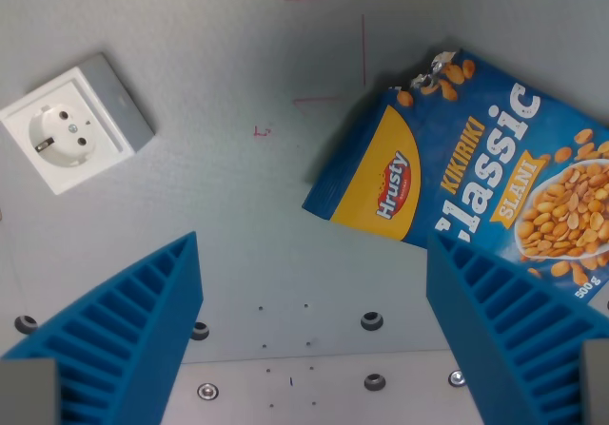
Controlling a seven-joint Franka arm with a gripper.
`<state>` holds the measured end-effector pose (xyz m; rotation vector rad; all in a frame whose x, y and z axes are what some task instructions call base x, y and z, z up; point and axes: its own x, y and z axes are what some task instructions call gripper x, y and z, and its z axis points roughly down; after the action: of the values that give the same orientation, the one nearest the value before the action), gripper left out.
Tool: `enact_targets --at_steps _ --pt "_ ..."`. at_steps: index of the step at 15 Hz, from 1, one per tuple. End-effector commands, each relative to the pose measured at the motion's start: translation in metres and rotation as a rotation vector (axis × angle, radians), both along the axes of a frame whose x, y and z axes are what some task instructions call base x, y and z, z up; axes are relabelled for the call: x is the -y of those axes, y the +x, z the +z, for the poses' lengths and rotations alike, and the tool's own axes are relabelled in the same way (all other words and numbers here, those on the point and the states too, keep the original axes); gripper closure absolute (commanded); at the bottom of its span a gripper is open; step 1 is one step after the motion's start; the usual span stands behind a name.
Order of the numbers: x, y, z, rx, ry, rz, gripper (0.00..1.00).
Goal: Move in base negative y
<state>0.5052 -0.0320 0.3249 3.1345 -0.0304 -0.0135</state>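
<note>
My gripper [314, 273] is open, its two blue ribbed fingers [133, 320] rising from the bottom corners of the wrist view with nothing between them. Under the gap lies bare grey table [276, 187]. A blue and yellow bag of peanuts [476, 173] lies flat toward the wrist view's right, partly behind the right finger [514, 330]. A white wall socket on a grey block [74, 125] rests at the wrist view's upper left.
Thin red marker lines [362, 37] are drawn on the table near the top. Several bolt holes [372, 321] and screws sit along a seam at the bottom of the view.
</note>
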Motion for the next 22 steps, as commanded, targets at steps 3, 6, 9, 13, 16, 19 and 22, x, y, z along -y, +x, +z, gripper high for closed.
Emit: enact_targets --at_steps 3,6,9,13,16,19,22 --pt "0.015 0.000 0.002 0.004 0.000 0.000 0.00" --pt "0.030 0.001 0.002 0.004 0.000 0.000 0.00" --pt "0.045 0.001 0.001 0.004 0.000 0.000 0.00" --pt "0.065 0.002 0.001 0.004 0.000 0.000 0.00" --pt "0.080 0.003 0.001 0.004 0.000 0.000 0.00" --pt "0.095 0.003 0.001 0.004 0.000 0.000 0.00" --pt "0.110 0.004 0.000 0.004 0.000 0.000 0.00"
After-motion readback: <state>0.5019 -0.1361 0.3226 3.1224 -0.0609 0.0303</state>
